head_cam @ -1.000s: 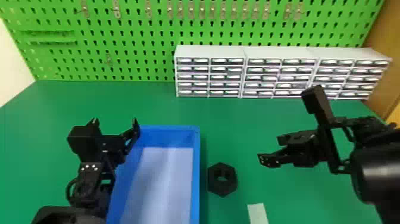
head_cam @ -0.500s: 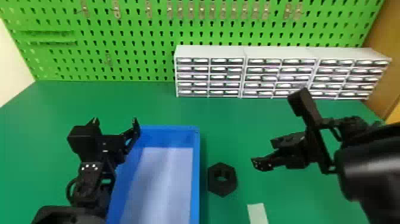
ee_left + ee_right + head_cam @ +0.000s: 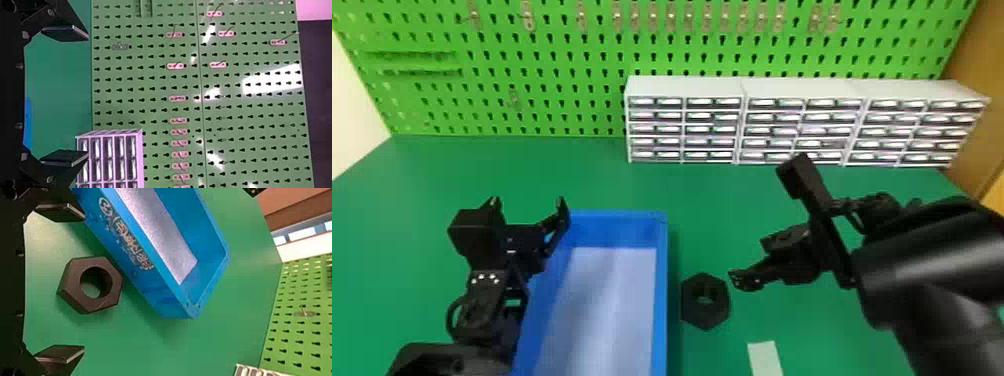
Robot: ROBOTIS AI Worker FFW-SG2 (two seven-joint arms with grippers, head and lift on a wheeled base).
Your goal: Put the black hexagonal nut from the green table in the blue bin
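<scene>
The black hexagonal nut [image 3: 705,302] lies flat on the green table [image 3: 732,200], just right of the blue bin [image 3: 661,300]. Right beside the nut, on its right and well above the table, is my right gripper [image 3: 747,265]. In the right wrist view, that gripper [image 3: 60,282] stands open, and the nut [image 3: 70,282] shows between its two spread fingers without being gripped; the bin [image 3: 156,291] is beyond it. My left gripper [image 3: 527,205] is parked by the bin's left side, open with nothing held; in the left wrist view, the gripper [image 3: 64,96] has its fingers wide apart.
White drawer cabinets [image 3: 684,87] stand along the back of the table, before a green pegboard [image 3: 557,75]. A pale strip [image 3: 765,357] lies on the table near the front, right of the nut. A wooden panel [image 3: 977,95] bounds the right side.
My right arm has moved left and slightly down, bringing its gripper close to the nut. The left arm, the nut and the bin have stayed put.
</scene>
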